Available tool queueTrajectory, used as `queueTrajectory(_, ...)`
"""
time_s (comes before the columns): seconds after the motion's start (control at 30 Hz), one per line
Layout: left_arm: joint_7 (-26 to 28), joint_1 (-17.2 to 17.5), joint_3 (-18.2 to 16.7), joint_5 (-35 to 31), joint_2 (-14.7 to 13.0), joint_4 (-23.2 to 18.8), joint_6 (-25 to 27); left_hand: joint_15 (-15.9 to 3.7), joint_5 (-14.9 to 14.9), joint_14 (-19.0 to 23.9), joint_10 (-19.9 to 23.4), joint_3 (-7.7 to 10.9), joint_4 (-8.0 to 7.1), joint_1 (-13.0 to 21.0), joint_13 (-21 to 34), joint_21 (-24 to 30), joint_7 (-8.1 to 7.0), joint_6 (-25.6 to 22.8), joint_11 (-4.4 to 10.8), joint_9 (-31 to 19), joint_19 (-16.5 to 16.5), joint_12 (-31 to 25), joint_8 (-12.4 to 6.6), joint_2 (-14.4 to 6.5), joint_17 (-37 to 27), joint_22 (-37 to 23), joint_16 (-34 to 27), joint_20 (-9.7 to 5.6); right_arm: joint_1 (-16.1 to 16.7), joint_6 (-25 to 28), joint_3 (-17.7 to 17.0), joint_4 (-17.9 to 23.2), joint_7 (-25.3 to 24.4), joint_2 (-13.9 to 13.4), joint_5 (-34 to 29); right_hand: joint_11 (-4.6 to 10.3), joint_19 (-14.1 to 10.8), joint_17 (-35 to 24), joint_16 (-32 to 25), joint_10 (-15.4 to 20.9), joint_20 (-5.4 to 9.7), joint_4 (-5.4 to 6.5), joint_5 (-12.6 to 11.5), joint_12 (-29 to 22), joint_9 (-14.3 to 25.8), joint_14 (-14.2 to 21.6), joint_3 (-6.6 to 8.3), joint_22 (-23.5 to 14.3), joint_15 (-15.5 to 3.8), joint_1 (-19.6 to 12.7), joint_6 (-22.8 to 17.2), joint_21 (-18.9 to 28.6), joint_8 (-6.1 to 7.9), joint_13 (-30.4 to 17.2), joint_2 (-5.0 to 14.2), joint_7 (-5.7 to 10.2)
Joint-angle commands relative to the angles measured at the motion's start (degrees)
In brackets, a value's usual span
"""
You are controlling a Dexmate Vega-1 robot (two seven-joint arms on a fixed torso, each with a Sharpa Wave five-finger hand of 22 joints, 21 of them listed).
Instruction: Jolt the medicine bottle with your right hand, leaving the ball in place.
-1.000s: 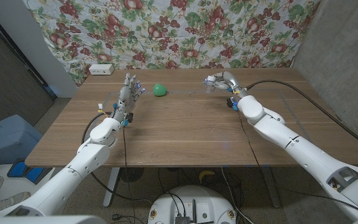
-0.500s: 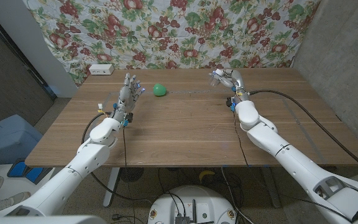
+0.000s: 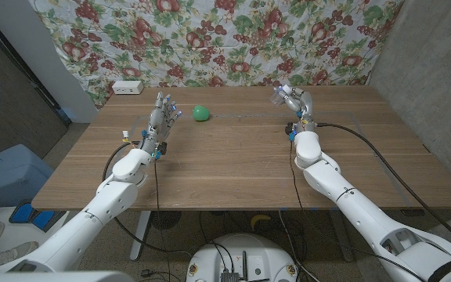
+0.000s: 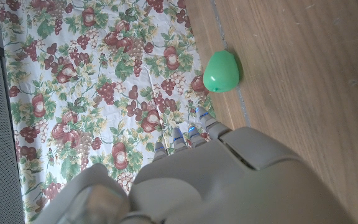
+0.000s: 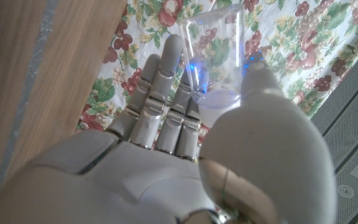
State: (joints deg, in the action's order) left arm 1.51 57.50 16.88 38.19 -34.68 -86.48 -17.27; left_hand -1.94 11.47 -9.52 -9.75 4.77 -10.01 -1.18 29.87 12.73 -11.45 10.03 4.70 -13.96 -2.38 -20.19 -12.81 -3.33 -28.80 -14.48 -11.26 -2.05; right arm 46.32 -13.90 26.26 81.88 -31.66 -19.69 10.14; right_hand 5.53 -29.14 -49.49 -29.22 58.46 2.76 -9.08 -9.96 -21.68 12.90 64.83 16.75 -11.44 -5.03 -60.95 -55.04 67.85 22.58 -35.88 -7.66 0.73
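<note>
A clear medicine bottle (image 3: pixel 279 95) is up off the table at the far right, gripped by my right hand (image 3: pixel 296 101). The right wrist view shows the see-through bottle (image 5: pixel 213 56) held between thumb and fingers of that hand (image 5: pixel 179 149), against the floral cloth. The green ball (image 3: pixel 201 113) lies on the table near the far edge, a little left of centre; it also appears in the left wrist view (image 4: pixel 221 70). My left hand (image 3: pixel 159 121) stands upright left of the ball, fingers apart, holding nothing, a short gap away from it.
A white power strip (image 3: pixel 127 88) lies at the table's far left corner. A floral cloth (image 3: pixel 225 39) hangs behind the wooden table (image 3: pixel 233 172). Cables run from both wrists across the tabletop.
My right hand has swung rightward with the bottle in it, the forearm turning more upright. The left hand and the green ball have stayed put.
</note>
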Motion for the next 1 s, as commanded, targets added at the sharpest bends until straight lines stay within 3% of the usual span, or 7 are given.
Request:
queueTrajectory(0.03,-0.26,-0.1,-0.05,0.11,-0.07,0.09,0.0,-11.85,0.4,-9.41,-2.3,-0.05,-0.42,-0.13,0.24,0.37,-0.52,2.46,0.07,-0.32,-0.39,-0.4,-0.19,-4.23,-0.17,-0.18,-0.35,-3.59,-1.55,1.31,1.87,0.44,4.8,-3.5,-1.74,0.22,0.58,-0.33,0.09,0.66,9.53,0.1,-0.27,0.32,0.31,8.31,-0.23,-0.13,-7.99,-15.78,-0.71,0.65,-0.22,-0.17,15.38,0.03)
queueTrajectory(0.27,-0.26,-0.11,-0.03,0.11,-0.04,0.15,0.02,-11.85,0.4,-9.41,-2.3,-0.05,-0.42,-0.13,0.24,0.37,-0.52,2.46,0.07,-0.32,-0.39,-0.4,-0.19,-4.23,-0.17,-0.18,-0.35,-3.59,-4.02,5.75,4.81,3.27,13.53,-9.38,-4.43,0.26,0.83,-0.48,0.23,0.64,9.53,0.13,-0.27,0.42,0.32,8.34,-0.29,-0.03,-7.97,-15.77,-0.76,0.95,-0.29,-0.37,15.33,0.1)
queueTrajectory(0.5,-0.17,-0.14,0.03,-0.04,-0.02,0.19,0.0,-11.85,0.4,-9.41,-2.3,-0.05,-0.42,-0.13,0.24,0.37,-0.52,2.46,0.07,-0.32,-0.39,-0.4,-0.19,-4.23,-0.17,-0.18,-0.35,-3.59,-6.09,11.15,7.08,6.22,20.0,-13.07,-6.19,0.3,1.14,-0.63,0.37,0.7,9.53,0.13,-0.29,0.61,0.33,8.38,-0.35,0.07,-7.95,-15.79,-0.81,1.21,-0.36,-0.39,15.29,0.11)
queueTrajectory(0.7,-0.14,-0.15,0.07,0.01,-0.03,0.1,0.16,-11.85,0.4,-9.41,-2.3,-0.05,-0.42,-0.13,0.24,0.37,-0.52,2.46,0.07,-0.32,-0.39,-0.4,-0.19,-4.23,-0.17,-0.18,-0.35,-3.59,-6.71,13.79,7.82,7.39,21.86,-14.12,-6.82,0.29,1.48,-0.67,0.58,0.68,9.52,0.17,-0.3,0.77,0.34,8.32,-0.4,0.16,-7.94,-15.76,-0.85,1.39,-0.42,-0.46,15.28,0.16)
queueTrajectory(1.0,-0.11,-0.24,0.16,-0.05,0.05,0.14,0.19,-11.85,0.4,-9.41,-2.3,-0.05,-0.42,-0.13,0.24,0.37,-0.52,2.46,0.07,-0.32,-0.39,-0.4,-0.19,-4.23,-0.17,-0.18,-0.35,-3.59,-6.47,13.22,7.56,7.13,21.5,-13.96,-6.55,0.37,1.77,-0.87,0.69,0.83,9.51,0.16,-0.32,0.85,0.35,8.39,-0.44,0.24,-7.96,-15.79,-1.0,1.65,-0.46,-0.58,15.25,0.12)
